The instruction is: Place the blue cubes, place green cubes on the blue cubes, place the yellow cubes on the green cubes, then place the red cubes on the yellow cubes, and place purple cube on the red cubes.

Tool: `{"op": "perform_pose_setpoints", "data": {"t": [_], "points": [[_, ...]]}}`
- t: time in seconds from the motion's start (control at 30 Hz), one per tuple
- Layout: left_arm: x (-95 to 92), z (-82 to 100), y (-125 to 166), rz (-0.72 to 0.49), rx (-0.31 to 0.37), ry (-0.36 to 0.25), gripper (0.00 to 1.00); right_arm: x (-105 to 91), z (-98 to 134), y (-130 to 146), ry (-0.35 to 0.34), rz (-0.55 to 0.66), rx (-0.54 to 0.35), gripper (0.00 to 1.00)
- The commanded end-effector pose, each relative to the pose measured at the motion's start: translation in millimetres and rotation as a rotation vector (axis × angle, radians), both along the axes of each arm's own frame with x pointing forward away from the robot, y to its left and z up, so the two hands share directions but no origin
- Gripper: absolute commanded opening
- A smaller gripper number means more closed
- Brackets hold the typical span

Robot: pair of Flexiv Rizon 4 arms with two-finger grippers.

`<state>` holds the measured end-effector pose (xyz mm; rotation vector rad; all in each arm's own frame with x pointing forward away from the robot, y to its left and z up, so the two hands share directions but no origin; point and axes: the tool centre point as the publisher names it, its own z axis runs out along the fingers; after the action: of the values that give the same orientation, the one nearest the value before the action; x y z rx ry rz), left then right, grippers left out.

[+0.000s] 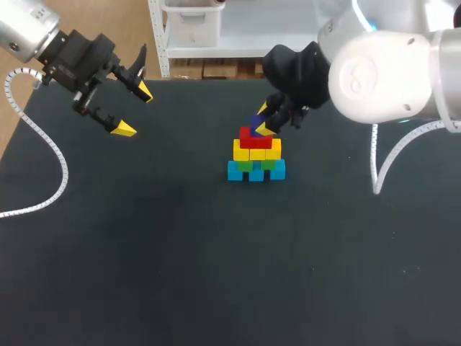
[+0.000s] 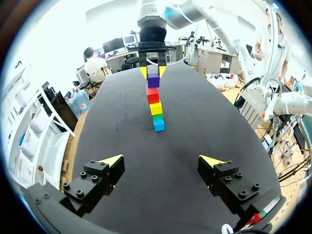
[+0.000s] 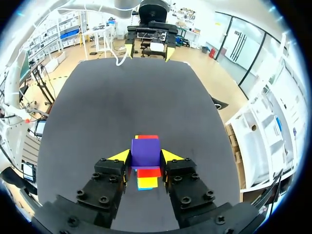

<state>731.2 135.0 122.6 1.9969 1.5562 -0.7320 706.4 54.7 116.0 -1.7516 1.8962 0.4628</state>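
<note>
At the middle of the black table (image 1: 216, 274), the blue cubes (image 1: 256, 171) form the bottom row, three bright blocks side by side. On them sit the green cubes (image 1: 248, 165), mostly tucked in under the layer above. Then comes a row of yellow cubes (image 1: 257, 151), and on top of those the red cubes (image 1: 256, 138), a narrower band. And here is the right gripper (image 3: 145, 155), down over the very top, its yellow-tipped fingers pressed against two opposite sides of the purple cube (image 3: 145, 152). That cube is a deep violet with flat, clean faces, held square and level directly over the red layer. From the left wrist view it sits right at the red top, though whether it bears on it cannot be told. Off at the table's far left corner, the left gripper (image 1: 135, 110) hangs in the air, fingers spread wide, holding nothing, well apart from the blocks.
</note>
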Motion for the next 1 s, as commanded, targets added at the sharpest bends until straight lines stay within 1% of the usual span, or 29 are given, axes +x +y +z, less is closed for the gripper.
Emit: {"op": "perform_pose_setpoints", "data": {"t": [0.03, 0.13, 0.4, 0.6, 0.63, 0.67, 0.7, 0.9, 1.0], "points": [[1.0, -0.6, 0.3, -0.002, -0.001, -0.001, 1.0, 4.3, -1.5, 2.5, 0.004, 0.003, 0.002, 0.02], [1.0, -0.6, 0.3, -0.002, -0.001, -0.001, 1.0, 4.5, -1.6, 2.7, 0.006, 0.006, 0.002, 0.05], [1.0, -0.6, 0.3, -0.002, -0.001, -0.001, 1.0, 5.6, -4.4, 1.1, 0.013, 0.005, 0.002, 0.08], [1.0, -0.6, 0.3, -0.002, -0.001, -0.001, 1.0, 5.8, -5.1, 0.3, 0.015, 0.005, 0.002, 0.15], [1.0, -0.6, 0.3, -0.002, -0.001, -0.001, 1.0, 6.0, -5.2, 0.5, 0.015, 0.005, 0.002, 0.16], [1.0, -0.6, 0.3, -0.002, -0.001, -0.001, 1.0, 6.3, -5.5, 1.0, 0.015, 0.006, 0.002, 0.22], [1.0, -0.6, 0.3, -0.002, -0.001, -0.001, 1.0, 6.3, -5.6, 1.2, 0.016, 0.007, 0.002, 0.25], [1.0, -0.6, 0.3, -0.002, -0.001, -0.001, 1.0, 6.4, -6.3, 2.6, 0.018, 0.011, 0.002, 0.37], [1.0, -0.6, 0.3, -0.002, -0.001, -0.001, 1.0, 6.3, -6.5, 2.7, 0.019, 0.012, 0.0, 0.46]]}}
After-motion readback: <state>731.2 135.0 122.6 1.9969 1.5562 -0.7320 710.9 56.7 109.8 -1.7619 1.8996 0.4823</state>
